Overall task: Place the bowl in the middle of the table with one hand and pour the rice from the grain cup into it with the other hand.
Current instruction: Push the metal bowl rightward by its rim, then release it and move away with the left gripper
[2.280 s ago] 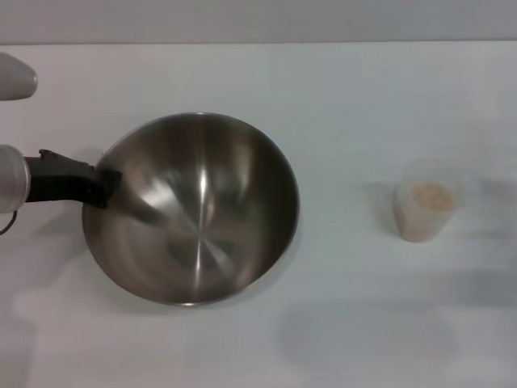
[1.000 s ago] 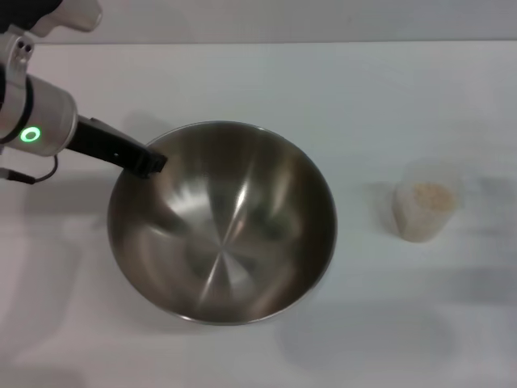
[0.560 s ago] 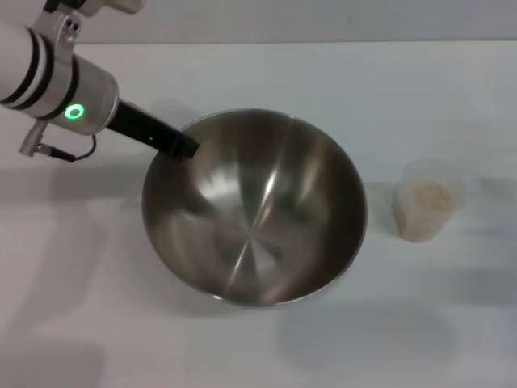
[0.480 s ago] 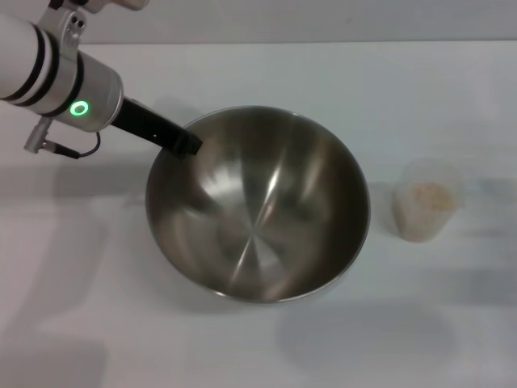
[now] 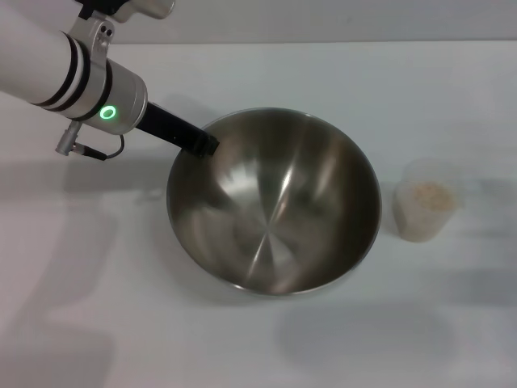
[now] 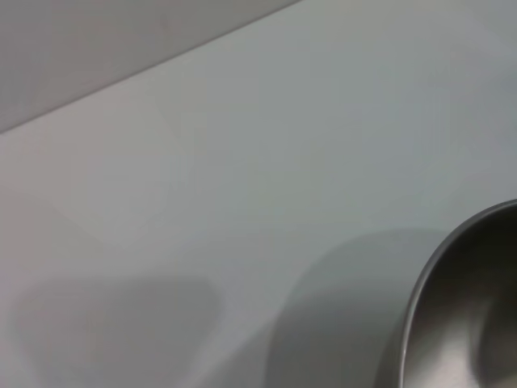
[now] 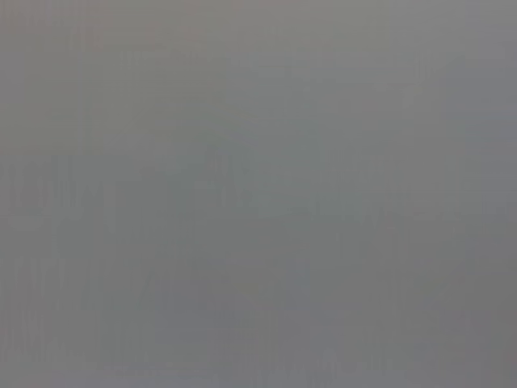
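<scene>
- The left pincer (image 5: 203, 146) sits in the upper left part of the head view, at the end of a white and silver arm that reaches in from the top left corner; a small green light ring glows on the arm's wrist.
- Its black fingers are clamped on the upper left rim of the bowl (image 5: 275, 202), so the pincer is narrow, pinching the thin steel edge.
- The bowl rests on the white bench (image 5: 258, 339) about the middle of the head view, a touch right of centre, its shiny brushed inside open and with nothing in it.
- In the left wrist view, only a curved slice of the bowl (image 6: 464, 315) shows in the lower right corner, with its shadow on the bench (image 6: 202, 162) beside it; the pincer's own fingers do not show there.
- The grain cup (image 5: 425, 210) stands upright on the bench at the right side of the head view, just beside the bowl's right rim but apart from it.
- The rice (image 5: 430, 194) lies inside the cup as a pale beige layer seen through the open top.
- The right pincer does not appear in any view; the right wrist view is plain grey with nothing to make out.
- No brand, label or writing can be read on the bowl, the cup or the arm.
</scene>
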